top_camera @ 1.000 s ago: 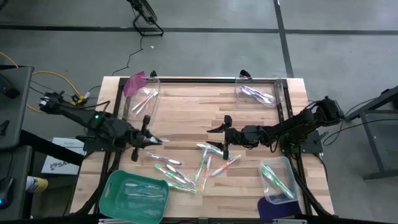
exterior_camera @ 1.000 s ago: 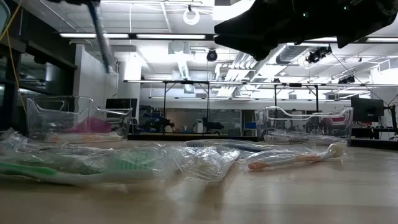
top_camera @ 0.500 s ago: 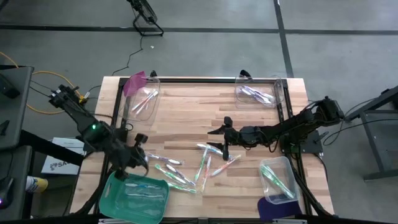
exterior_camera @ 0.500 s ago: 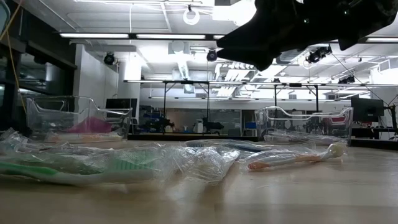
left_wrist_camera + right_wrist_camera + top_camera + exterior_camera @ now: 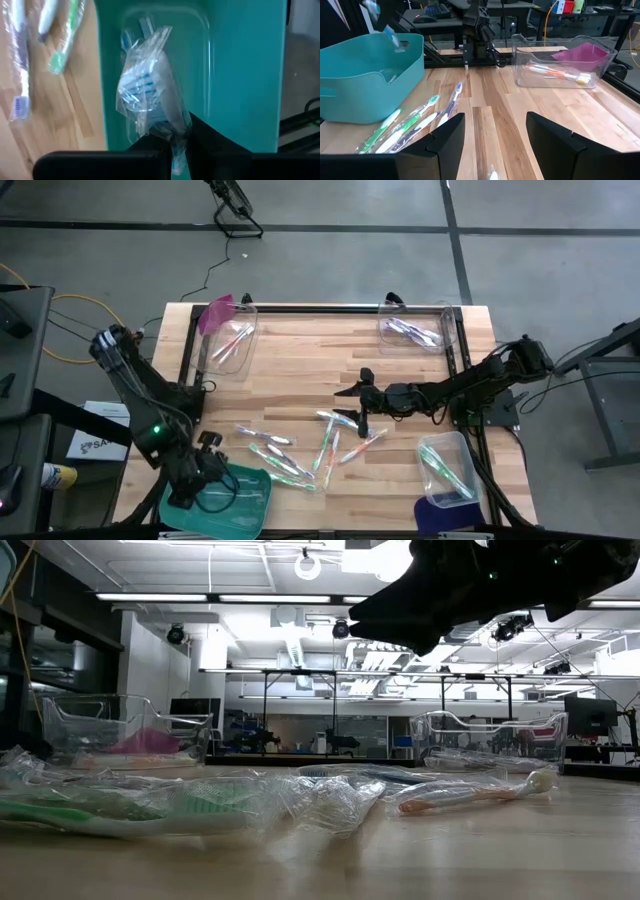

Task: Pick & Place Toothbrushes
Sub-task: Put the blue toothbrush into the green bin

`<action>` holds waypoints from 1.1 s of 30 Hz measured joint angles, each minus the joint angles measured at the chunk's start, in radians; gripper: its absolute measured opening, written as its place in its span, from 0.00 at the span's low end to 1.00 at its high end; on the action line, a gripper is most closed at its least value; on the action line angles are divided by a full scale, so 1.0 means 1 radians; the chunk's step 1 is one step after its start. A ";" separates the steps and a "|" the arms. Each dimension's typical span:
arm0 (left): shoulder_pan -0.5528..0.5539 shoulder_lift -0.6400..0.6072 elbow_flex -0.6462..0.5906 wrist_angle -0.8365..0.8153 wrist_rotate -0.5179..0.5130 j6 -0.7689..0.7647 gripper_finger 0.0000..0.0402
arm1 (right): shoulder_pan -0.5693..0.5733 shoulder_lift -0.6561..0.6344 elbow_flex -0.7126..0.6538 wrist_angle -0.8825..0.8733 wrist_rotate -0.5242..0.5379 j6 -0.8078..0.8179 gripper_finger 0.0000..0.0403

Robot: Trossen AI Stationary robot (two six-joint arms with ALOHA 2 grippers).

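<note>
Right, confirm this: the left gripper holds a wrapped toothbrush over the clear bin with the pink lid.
Not quite. The left gripper holds the wrapped toothbrush over the teal tub, not the clear bin; the left wrist view shows it.

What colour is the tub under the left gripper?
Teal tub, shown best in the left wrist view.

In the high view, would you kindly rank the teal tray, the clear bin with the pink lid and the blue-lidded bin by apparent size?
1. Teal tray, largest, though partly cut off.
2. and 3. Pink-lidded bin and blue-lidded bin look alike; I won't rank them.
</note>
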 joint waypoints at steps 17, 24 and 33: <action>0.001 0.038 0.000 0.007 0.002 0.118 0.20 | 0.000 0.000 0.000 -0.037 0.000 0.024 0.51; 0.001 0.038 0.000 0.005 0.005 0.072 0.39 | 0.000 0.000 0.000 -0.039 0.000 0.028 0.51; 0.001 0.037 0.000 -0.012 0.037 0.042 0.42 | 0.000 0.000 0.000 -0.039 0.000 0.028 0.51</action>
